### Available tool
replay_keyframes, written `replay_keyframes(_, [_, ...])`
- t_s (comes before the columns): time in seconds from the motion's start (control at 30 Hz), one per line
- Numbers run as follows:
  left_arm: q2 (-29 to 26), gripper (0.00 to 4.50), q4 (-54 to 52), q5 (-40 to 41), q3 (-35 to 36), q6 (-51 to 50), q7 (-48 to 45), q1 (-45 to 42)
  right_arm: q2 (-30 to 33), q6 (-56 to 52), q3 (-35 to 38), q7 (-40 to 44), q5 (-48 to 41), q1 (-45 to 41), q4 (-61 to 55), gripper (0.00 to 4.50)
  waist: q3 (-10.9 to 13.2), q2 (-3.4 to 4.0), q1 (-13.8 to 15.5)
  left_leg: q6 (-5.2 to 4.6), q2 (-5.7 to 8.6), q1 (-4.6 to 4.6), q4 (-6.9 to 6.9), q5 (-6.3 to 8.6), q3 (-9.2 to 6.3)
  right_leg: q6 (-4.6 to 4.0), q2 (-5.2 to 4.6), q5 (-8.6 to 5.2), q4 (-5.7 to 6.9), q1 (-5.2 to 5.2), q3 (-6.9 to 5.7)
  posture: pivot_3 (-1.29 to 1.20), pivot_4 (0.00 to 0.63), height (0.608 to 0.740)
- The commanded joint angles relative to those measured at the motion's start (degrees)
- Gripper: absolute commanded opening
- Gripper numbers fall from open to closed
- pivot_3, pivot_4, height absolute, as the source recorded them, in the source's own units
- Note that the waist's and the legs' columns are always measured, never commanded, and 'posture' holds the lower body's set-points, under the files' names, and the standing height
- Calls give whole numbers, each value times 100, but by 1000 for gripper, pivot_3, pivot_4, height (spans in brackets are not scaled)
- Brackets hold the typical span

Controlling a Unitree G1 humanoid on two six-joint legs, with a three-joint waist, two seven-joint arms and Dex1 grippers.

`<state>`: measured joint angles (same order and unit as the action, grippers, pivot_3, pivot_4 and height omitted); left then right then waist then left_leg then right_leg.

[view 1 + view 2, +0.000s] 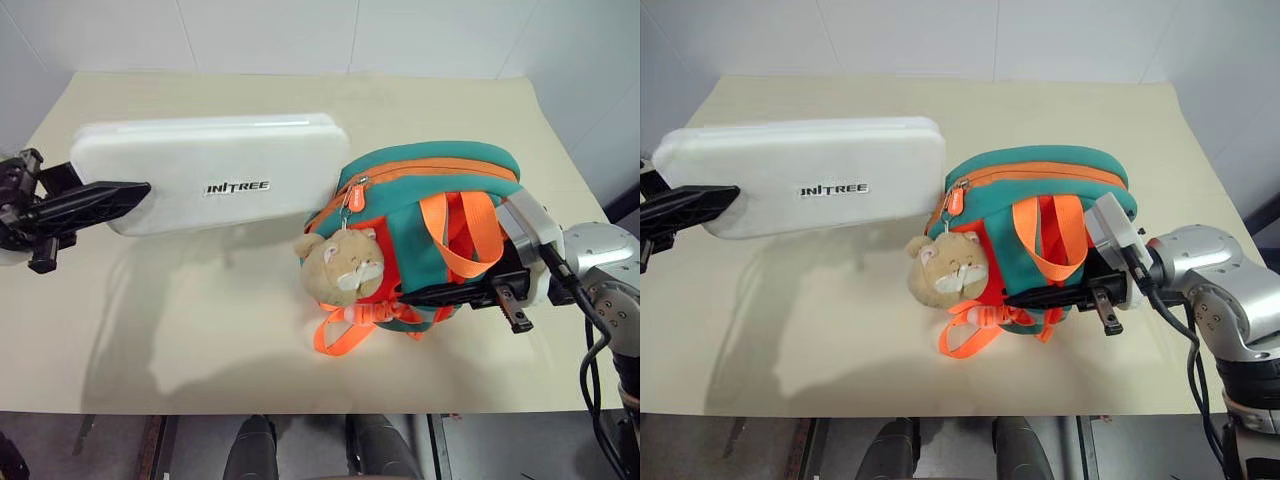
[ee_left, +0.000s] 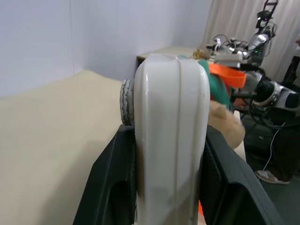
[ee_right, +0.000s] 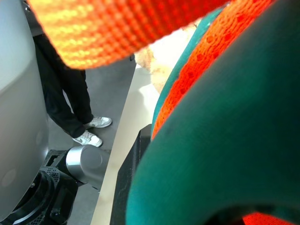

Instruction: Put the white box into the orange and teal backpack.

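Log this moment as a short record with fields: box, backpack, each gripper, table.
box: white box held off the table, lettering facing the camera, one end beside the backpack's zip
backpack: orange and teal backpack on the table, plush bear at its front
left gripper: clamped on the box's end
right gripper: shut on the backpack's fabric
table: beige

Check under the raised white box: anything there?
Bare table and the shadow lie under the white box, held by the left gripper. Its underside is hidden.
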<state>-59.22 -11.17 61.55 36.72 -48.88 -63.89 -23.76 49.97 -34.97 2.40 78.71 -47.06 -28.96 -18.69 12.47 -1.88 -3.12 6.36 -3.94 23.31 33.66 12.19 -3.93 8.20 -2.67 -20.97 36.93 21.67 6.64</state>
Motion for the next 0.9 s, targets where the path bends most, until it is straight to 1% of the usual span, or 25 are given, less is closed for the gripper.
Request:
replay_keyframes(0.03, [-102,1301,-158,42,-73,86,-76,-8,-79,85,-15,27,24,-153,-19,0,0,0,3,0,0,0,1,0,0,0,0,0,2,0,0,0,150,740])
replay_keyframes(0.17, [-207,1301,-246,-52,-216,139,-227,61,-110,98,-25,33,101,-178,13,0,0,0,3,0,0,0,7,0,0,0,1,0,5,-1,0,0,150,740])
replay_keyframes(0.43, [-657,1300,-296,-730,-612,527,-787,477,-194,119,-68,18,217,-211,60,0,0,1,2,0,0,-1,5,0,0,0,1,0,5,-1,0,0,150,740])
replay_keyframes(0.57, [-483,1299,-230,-663,-975,583,-707,48,-268,141,-128,31,294,-275,128,0,0,0,10,-1,0,0,8,1,0,0,1,0,5,-2,0,0,150,740])
replay_keyframes(0.67, [-351,1299,-149,-960,-1447,764,-606,-305,-327,175,-166,28,353,-327,179,0,0,1,27,-2,0,0,13,1,0,1,1,1,6,-5,0,0,150,740])
replay_keyframes(0.77, [-59,1299,-96,-1109,-1826,876,-440,-772,-361,210,-198,15,384,-331,182,0,0,1,37,-2,0,0,15,1,0,2,2,1,6,-6,0,0,150,740])
replay_keyframes(0.9, [352,1299,48,-1274,-2115,1020,-239,-1337,-397,192,-189,-25,371,-315,142,0,0,1,57,-3,1,2,22,1,-1,5,3,3,10,-7,0,0,150,740])
